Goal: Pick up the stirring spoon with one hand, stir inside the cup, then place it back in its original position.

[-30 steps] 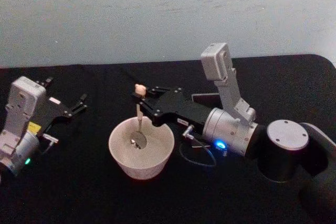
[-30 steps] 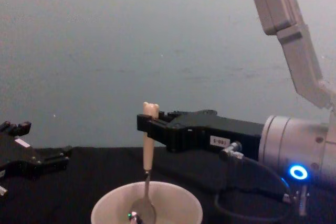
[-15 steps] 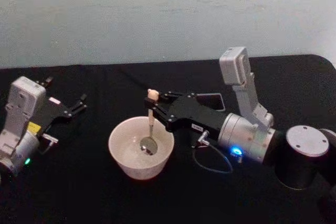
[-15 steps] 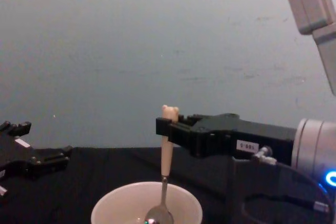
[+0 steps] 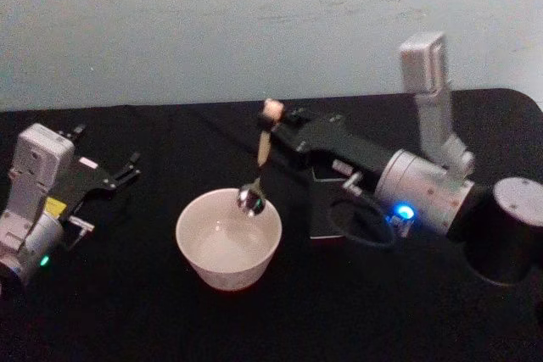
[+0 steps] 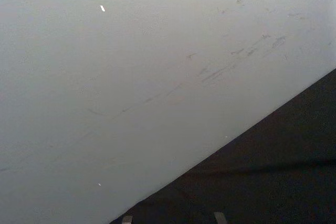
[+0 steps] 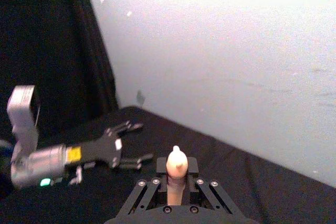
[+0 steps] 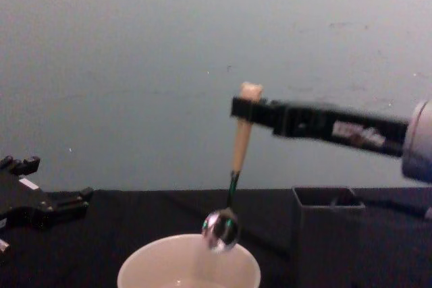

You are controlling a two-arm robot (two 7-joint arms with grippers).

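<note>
Half a second ago the slim beige bear-topped stirring spoon dipped into the wide cream-white cup. Now the right pincer, clenched on it, holds it above the rim. Stirring looks finished; putting it back remains. Idle, the left pincer lies released at the worktop's left edge.

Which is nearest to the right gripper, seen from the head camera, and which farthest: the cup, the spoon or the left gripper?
1. Spoon: clamped in the right gripper, hanging above the cup.
2. Cup: below the right gripper, nearer the robot.
3. Left gripper: open, far off on the robot's left.
</note>
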